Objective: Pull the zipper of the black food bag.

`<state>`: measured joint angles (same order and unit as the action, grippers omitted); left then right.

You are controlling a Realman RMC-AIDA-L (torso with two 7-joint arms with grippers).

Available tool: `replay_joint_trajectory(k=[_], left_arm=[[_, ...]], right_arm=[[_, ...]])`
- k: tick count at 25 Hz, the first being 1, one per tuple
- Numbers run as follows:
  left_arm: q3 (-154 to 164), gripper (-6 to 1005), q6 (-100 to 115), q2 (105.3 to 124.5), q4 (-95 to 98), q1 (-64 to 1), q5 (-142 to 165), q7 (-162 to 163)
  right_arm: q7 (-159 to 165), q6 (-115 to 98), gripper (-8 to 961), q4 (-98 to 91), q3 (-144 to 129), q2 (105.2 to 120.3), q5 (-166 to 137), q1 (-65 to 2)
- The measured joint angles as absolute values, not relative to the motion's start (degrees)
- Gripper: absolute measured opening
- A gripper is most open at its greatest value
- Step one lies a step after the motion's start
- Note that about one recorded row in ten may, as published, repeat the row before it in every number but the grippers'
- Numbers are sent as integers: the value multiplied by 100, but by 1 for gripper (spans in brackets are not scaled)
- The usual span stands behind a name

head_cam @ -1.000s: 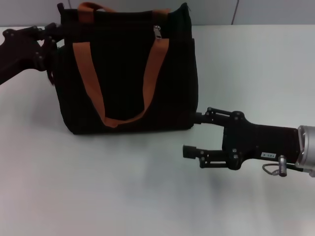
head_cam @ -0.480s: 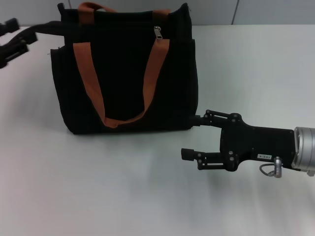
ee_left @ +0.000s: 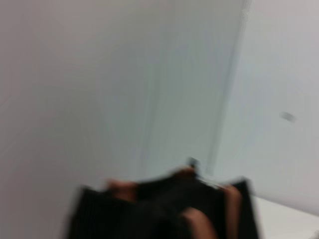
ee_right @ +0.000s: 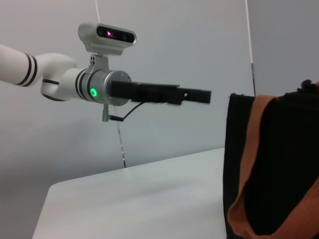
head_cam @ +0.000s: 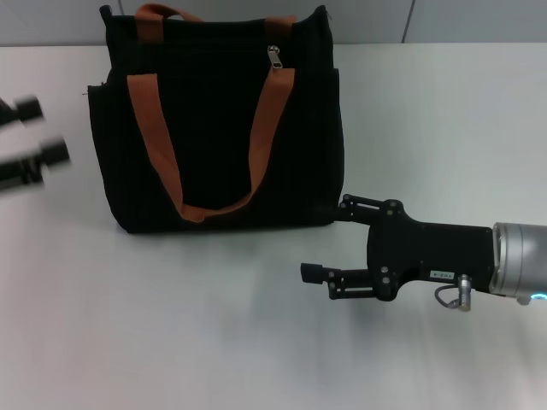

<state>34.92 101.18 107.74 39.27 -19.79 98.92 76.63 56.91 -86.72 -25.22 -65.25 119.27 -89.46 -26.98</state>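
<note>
The black food bag (head_cam: 218, 128) stands upright at the table's back left, with two orange-brown straps (head_cam: 158, 128) hanging down its front. The zipper (head_cam: 273, 56), a small silver pull tab, hangs at the top edge right of centre. My left gripper (head_cam: 38, 135) is open and blurred with motion, off to the bag's left and apart from it. My right gripper (head_cam: 329, 239) is open and empty, just off the bag's lower right corner, its upper finger close to the fabric. The bag also shows in the left wrist view (ee_left: 164, 209) and the right wrist view (ee_right: 284, 164).
The white table (head_cam: 444, 120) spreads to the right of and in front of the bag. A grey wall runs behind it. The right wrist view shows my left arm's gripper (ee_right: 192, 94) held above the table beside the bag.
My left gripper has left the bag's upper left corner and swung away to the left and toward me. My right gripper has crept a little to the left.
</note>
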Motion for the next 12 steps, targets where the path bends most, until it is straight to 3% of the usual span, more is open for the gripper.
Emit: replay_joint_trajectory(k=[12], left_arm=[[3524,802,10774,11387,3819,-2094,11502,6774]], right_arm=[[5185,-8764,826,-2073,-6711,11960,-8931,-2873]])
